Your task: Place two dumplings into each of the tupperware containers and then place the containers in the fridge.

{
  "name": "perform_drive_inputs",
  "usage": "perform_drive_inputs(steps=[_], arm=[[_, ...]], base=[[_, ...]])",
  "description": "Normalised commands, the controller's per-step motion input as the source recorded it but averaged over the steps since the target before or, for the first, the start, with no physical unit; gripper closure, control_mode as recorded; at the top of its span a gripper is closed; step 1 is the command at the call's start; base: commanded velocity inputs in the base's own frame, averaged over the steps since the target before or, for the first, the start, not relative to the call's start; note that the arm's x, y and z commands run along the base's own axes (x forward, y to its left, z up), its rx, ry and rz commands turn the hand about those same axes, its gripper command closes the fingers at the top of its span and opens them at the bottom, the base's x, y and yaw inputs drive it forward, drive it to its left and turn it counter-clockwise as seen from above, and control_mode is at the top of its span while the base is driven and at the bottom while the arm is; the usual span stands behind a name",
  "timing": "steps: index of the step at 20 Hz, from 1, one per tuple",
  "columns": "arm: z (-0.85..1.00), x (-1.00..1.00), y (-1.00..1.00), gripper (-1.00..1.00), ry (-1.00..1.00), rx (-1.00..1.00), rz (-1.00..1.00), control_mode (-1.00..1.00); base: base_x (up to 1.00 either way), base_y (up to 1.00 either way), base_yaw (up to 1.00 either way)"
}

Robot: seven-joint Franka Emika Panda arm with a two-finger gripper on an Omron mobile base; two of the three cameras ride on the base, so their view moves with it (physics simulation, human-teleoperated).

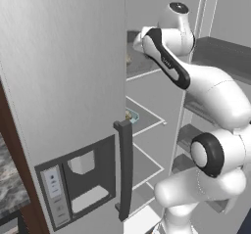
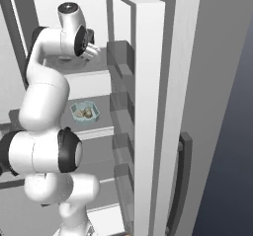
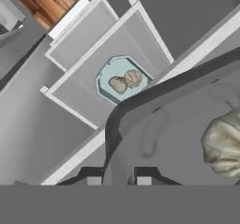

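the dark grey tupperware container (image 3: 154, 138) is pinched at its rim by the gripper (image 3: 118, 180), with a dumpling (image 3: 224, 144) inside. the pale teal container (image 2: 85, 112), holding two dumplings (image 3: 125, 81), sits on a lower fridge shelf (image 2: 101, 124).

Brown plank wood floor (image 3: 51, 0): far below the gripper (image 3: 118, 181), at the top-left corner of the hand view, boards running diagonally.

Dark brown vertical wooden panel (image 1: 9, 145): well to the gripper's left and lower.

Dark speckled stone countertop (image 1: 11, 184): beside that panel, lower still, glossy, with pale flecks.

Plain dark blue-grey backdrop (image 2: 232, 131): far to the gripper's right, featureless.

Light: soft, even, greyish.
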Motion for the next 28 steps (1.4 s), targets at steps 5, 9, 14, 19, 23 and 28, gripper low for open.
perform_drive_inputs(steps=[5,9,14,19,23,28], arm=[[-0.5,0.38,0.05,1.0,0.15,0.0,-0.01,-1.0],[-0.56,0.36,0.17,1.0,0.02,0.0,-0.03,-1.0],[-0.33,0.57,0.39,1.0,-0.02,0.0,-0.01,-1.0],[-0.23,0.33,0.55,-1.0,-0.28,0.0,0.0,-1.0],[-0.07,-0.22,0.07,-1.0,-0.46,0.05,0.0,-1.0],[0.2,-0.05,-0.15,-1.0,-0.36,0.15,0.0,-1.0]], base=[[0.0,0.0,0.0],[0.0,0.0,0.0],[0.0,0.0,0.0],[0.0,0.0,0.0],[0.0,0.0,0.0],[0.0,0.0,0.0]])
